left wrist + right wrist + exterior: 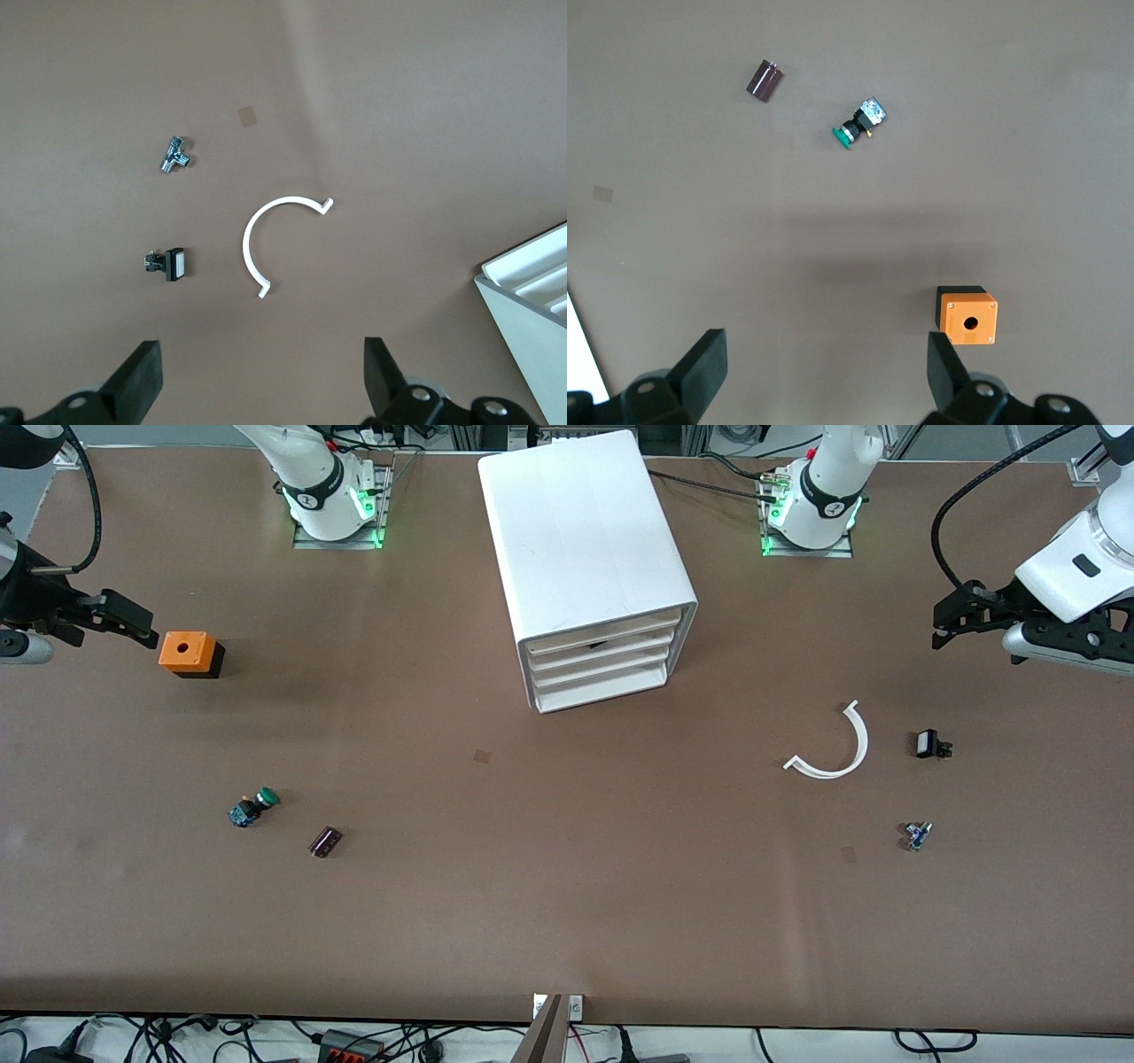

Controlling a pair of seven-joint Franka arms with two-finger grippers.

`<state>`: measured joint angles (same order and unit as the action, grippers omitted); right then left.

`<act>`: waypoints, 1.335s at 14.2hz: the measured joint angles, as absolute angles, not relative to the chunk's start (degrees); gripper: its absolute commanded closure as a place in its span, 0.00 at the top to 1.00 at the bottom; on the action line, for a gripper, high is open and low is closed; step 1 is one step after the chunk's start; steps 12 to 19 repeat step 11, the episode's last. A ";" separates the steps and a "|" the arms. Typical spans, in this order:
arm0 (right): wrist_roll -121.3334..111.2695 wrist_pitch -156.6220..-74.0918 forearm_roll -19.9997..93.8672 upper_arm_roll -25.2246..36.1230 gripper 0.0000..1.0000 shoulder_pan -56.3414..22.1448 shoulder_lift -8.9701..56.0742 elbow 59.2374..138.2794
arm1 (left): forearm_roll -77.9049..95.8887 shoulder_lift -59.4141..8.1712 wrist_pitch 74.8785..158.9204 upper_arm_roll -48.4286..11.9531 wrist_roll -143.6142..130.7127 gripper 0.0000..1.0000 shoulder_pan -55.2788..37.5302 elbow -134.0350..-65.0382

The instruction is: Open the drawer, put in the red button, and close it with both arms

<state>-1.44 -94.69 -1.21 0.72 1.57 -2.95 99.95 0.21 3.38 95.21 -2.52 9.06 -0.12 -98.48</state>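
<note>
Drawer (605,631) shut, cabinet (585,558) at the surface's (567,886) bases-side edge; left tool (952,615) and right tool (133,622) hover at opposite ends, fingers apart, empty.

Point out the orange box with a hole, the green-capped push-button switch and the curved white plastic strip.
Orange box with a hole (187,651), front view, on its orange top.
Green-capped push-button switch (860,123), right wrist view, on its black body.
Curved white plastic strip (247,243), left wrist view, mid-arc.

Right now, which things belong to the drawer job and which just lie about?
Job: top drawer, shut; left claw, right claw, both open, waiting over table ends. No red button visible.
Lying about: green button, orange box, purple cylinder, white arc, black switch, metal fitting.
</note>
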 measured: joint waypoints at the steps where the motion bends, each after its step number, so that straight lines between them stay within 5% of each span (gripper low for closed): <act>1: -1.44 -94.69 -1.21 0.71 1.00 1.56 -2.94 100.06 | 0.21 3.38 95.17 -2.52 9.06 1.00 -0.12 -98.45; 19: -1.44 -94.80 -1.21 0.68 1.00 1.53 -2.92 100.26 | 0.21 0.66 90.78 -2.57 9.09 1.00 -0.53 -94.06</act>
